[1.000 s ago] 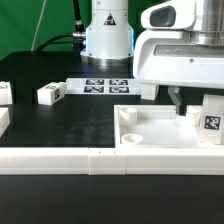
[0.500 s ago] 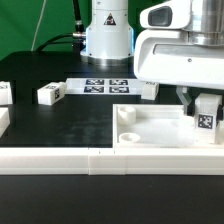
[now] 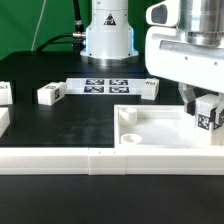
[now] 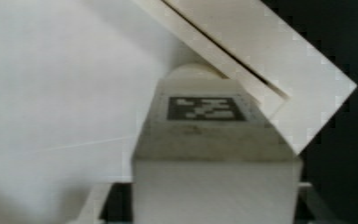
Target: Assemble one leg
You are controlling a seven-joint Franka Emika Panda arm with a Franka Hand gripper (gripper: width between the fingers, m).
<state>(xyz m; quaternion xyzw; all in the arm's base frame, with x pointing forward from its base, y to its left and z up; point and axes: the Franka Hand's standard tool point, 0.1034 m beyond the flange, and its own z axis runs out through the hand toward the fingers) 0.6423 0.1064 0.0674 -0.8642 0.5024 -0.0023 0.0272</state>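
My gripper is shut on the leg, a small white block with a black-and-white tag facing the camera. I hold it upright at the exterior view's right, low inside the near right corner of the white tray-like top. In the wrist view the leg fills the middle between my dark fingers, its far end against the top's corner wall. The corner hole is hidden by the leg.
Loose legs lie on the black table: one at the left, one at the far left edge, one behind the top. The marker board lies at the back. A white rail runs along the front.
My gripper has closed on the leg in the top's right corner. The loose legs have not moved.
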